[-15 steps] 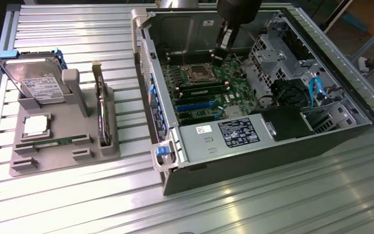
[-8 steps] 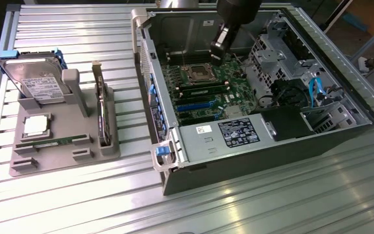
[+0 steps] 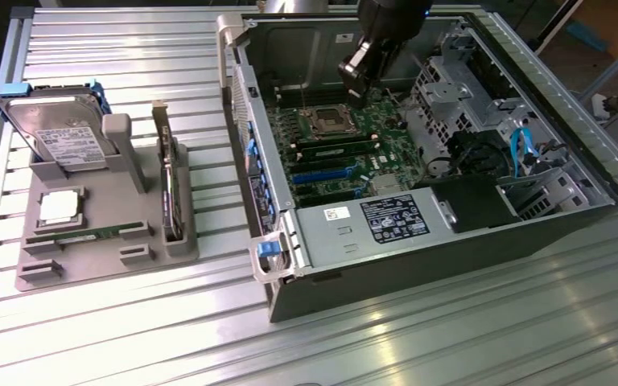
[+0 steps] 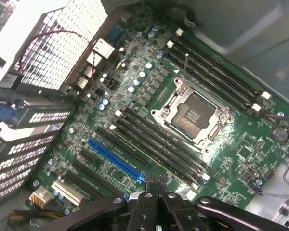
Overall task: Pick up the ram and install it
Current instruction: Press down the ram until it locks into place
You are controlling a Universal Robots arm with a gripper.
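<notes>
Slatted metal table (image 3: 417, 338): open PC case (image 3: 566, 153) at the exterior view's right, grey tray (image 3: 105, 257) at its left.
Gripper (image 3: 359, 79), fingers closed and holding nothing, hangs inside the case over the motherboard (image 4: 135, 86), near the CPU socket (image 4: 192, 113). Ram (image 3: 86, 235) stands on its long edge in the farther of the tray's two ram slots, well apart to the left, long axis left-right; the case wall (image 3: 247, 137) stands between.
</notes>
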